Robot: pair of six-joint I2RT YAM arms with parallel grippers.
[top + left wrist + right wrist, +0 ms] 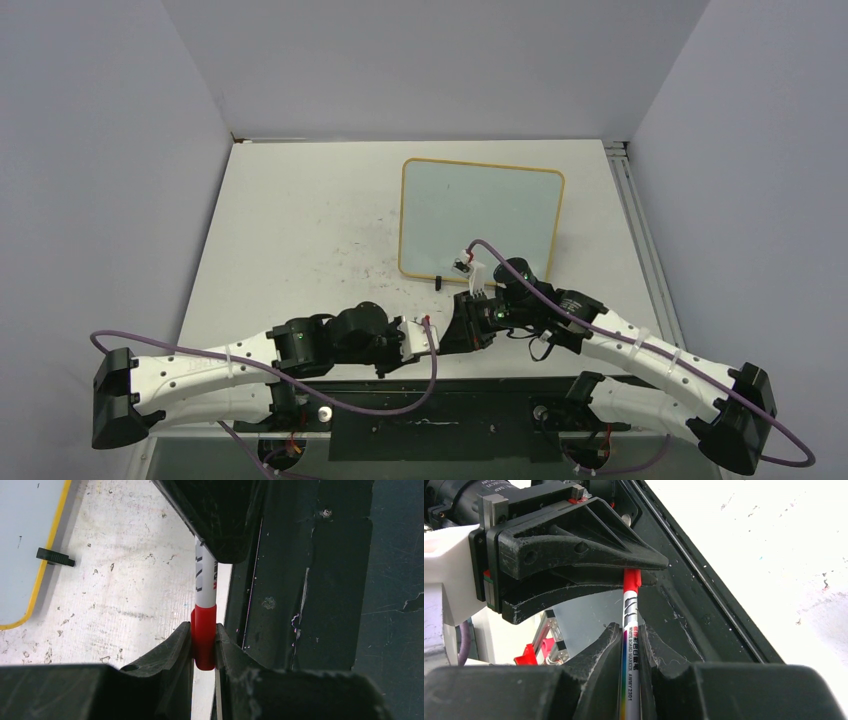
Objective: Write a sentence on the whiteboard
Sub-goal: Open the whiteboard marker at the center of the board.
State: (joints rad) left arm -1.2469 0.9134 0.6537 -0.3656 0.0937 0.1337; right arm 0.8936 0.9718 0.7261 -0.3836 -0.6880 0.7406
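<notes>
The left gripper [204,642] pinches a marker's red cap [203,625] while the right gripper [630,647] clamps the marker barrel [630,617] (both just in front of the whiteboard [480,215]).

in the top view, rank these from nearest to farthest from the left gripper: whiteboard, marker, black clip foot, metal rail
1. marker: clamped in the left gripper at its red end.
2. black clip foot: straight ahead, a short way off.
3. whiteboard: behind that foot, slightly right.
4. metal rail: far off on the right side.
</notes>
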